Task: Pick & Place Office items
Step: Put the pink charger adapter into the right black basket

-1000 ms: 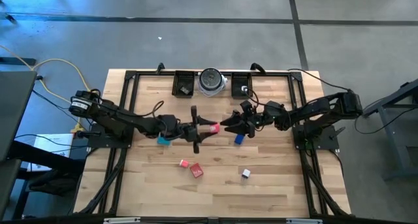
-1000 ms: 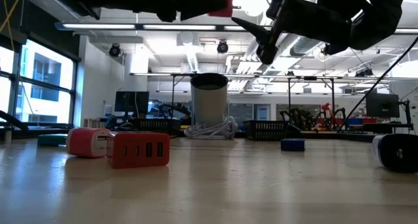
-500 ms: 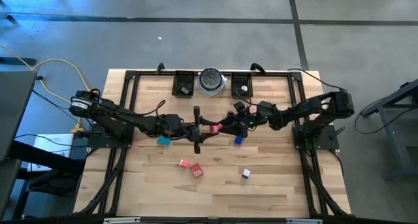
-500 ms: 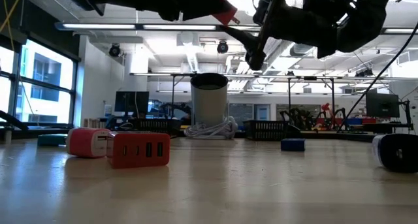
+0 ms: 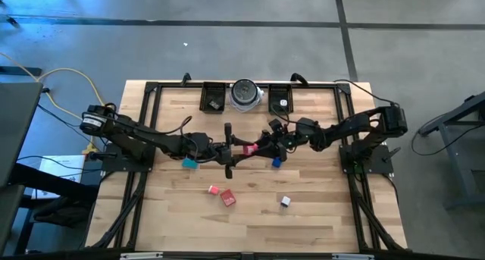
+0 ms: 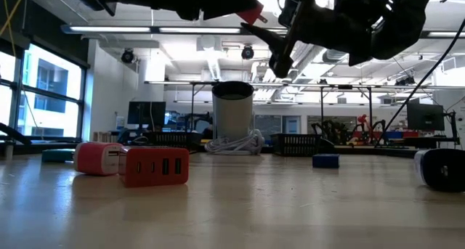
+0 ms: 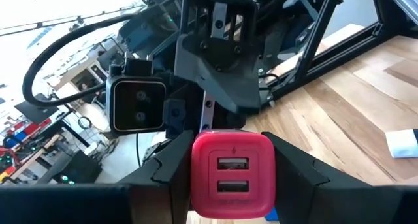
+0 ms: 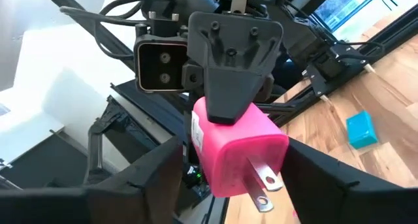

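A pink plug-in charger block (image 5: 249,149) hangs above the middle of the table in my left gripper (image 5: 242,150), which is shut on it. In the left wrist view its face with two USB ports (image 7: 230,173) shows; in the right wrist view its two metal prongs (image 8: 264,185) point toward my right gripper. My right gripper (image 5: 262,146) is open. It faces the left one, with a finger on either side of the charger (image 8: 238,152) and a gap on both sides. Teal (image 5: 189,163), blue (image 5: 277,161), pink (image 5: 214,189), red (image 5: 228,198) and white-black (image 5: 285,202) pieces lie flat on the table. My left gripper pinches the pink charger between its two fingers (image 7: 171,166), one on each side face (image 7: 196,178). It comes in level from the table's left. The charger is lifted clear of the table (image 6: 251,11), port face toward the left wrist and prongs pointing away.
Two black trays (image 5: 213,99) (image 5: 280,99) flank a round silver-grey dish (image 5: 245,93) at the far edge. In the low view the red piece (image 6: 155,166) and the pink piece (image 6: 98,158) stand near left, and the blue piece (image 6: 325,160) farther right. The near half of the table has open wood.
My right gripper has moved toward the table's left, closing on my left gripper until its open fingers stand around the pink charger. The charger has stayed lifted in my left gripper, tipping slightly so its prongs show.
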Robot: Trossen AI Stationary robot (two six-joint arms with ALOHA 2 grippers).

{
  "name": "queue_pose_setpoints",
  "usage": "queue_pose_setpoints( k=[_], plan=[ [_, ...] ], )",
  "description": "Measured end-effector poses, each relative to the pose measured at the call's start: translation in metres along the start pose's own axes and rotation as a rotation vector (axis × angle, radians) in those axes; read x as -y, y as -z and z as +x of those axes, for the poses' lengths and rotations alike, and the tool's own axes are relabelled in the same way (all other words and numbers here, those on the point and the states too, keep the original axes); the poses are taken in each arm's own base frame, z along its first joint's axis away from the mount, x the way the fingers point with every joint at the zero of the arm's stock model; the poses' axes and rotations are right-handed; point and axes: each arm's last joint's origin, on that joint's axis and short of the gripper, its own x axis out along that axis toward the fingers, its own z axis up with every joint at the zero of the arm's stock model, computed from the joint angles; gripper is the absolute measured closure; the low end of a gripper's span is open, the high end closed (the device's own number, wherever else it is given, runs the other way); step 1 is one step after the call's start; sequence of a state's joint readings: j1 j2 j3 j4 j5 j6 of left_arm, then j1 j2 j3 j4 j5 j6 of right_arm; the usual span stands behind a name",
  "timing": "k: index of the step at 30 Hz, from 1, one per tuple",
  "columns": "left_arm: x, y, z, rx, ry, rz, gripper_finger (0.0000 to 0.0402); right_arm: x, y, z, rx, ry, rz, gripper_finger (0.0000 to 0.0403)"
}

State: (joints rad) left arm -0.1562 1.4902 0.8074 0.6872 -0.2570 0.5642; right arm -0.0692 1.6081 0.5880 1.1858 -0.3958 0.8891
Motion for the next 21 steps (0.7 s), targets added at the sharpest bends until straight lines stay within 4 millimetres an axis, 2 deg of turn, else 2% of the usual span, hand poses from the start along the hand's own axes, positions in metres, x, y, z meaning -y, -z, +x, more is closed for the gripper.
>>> queue_pose_setpoints(
  k=[10, 16, 21],
  plan=[
    [-0.0003, -0.0008, -0.0002, 0.005, -0.002, 0.013, 0.0254, -0.0002, 0.0000, -0.0005, -0.007, -0.011, -0.023, 0.0253],
    [-0.0005, -0.0011, -0.0002, 0.009, -0.004, 0.012, 0.0250, -0.0006, -0.0001, -0.0005, -0.011, -0.019, -0.042, 0.0254],
    [0.0020, -0.0007, -0.0007, 0.001, -0.013, -0.033, 0.0200, -0.0043, -0.0013, -0.0004, -0.014, -0.059, -0.113, 0.0256]
  ],
)
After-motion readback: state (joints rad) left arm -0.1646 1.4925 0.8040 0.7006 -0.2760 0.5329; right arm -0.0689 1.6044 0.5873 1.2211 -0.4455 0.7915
